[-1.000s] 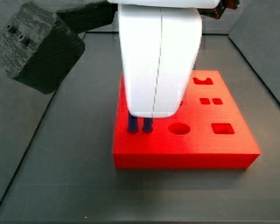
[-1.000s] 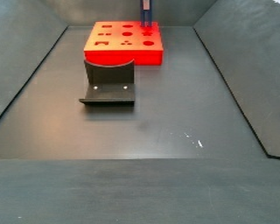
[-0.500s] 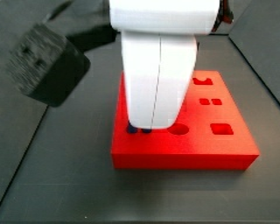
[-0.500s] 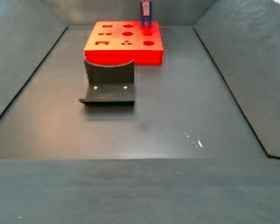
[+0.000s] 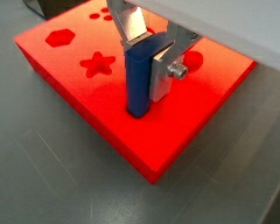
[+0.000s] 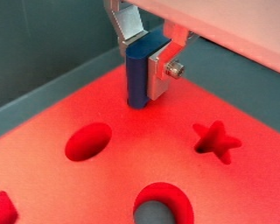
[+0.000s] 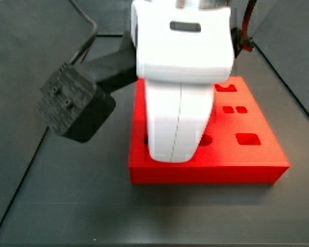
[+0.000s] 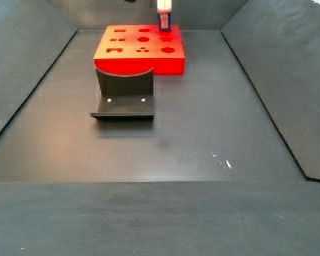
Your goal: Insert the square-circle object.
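The square-circle object (image 5: 139, 79), a slim bright blue peg, stands upright with its lower end sunk into the top of the red block (image 5: 108, 96); it also shows in a wrist view (image 6: 137, 77). My gripper (image 5: 149, 54) is shut on the peg's upper part, silver fingers (image 6: 129, 24) on either side. In a side view the white gripper body (image 7: 181, 96) hides the peg and stands low over the red block (image 7: 247, 159). In a side view the gripper (image 8: 164, 15) is at the far corner of the block (image 8: 139, 50).
The block has star (image 5: 98, 63), hexagon (image 5: 62, 38) and round (image 6: 88, 141) holes. A dark grey curved holder (image 8: 123, 95) stands in front of the block. Dark walls enclose the floor (image 8: 163, 160). A black camera unit (image 7: 77, 101) hangs beside the gripper.
The gripper has moved down onto the red block. The blue peg, showing below the gripper a second ago, has sunk into the block and is now hidden in that side view.
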Controlling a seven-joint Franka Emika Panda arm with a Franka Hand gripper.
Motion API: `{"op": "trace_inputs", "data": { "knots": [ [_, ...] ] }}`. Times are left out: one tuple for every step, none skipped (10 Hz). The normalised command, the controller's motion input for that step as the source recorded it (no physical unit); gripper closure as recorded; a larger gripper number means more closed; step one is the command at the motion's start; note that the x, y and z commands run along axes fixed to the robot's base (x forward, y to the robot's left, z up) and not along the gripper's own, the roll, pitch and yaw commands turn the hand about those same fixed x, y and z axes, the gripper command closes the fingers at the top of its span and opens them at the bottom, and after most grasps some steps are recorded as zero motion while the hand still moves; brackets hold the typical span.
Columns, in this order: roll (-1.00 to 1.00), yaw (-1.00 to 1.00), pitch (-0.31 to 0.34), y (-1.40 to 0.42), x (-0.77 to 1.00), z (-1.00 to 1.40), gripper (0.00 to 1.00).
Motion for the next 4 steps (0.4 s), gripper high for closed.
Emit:
{"op": "trace_inputs", "data": {
  "knots": [
    [0.08, 0.00, -0.140, 0.00, -0.07, -0.74, 1.00],
    [0.08, 0.00, -0.124, 0.00, -0.07, -0.66, 1.00],
    [0.03, 0.00, 0.000, 0.00, 0.00, 0.00, 1.00],
    [0.00, 0.00, 0.000, 0.00, 0.00, 0.00, 1.00]
  ]
}}
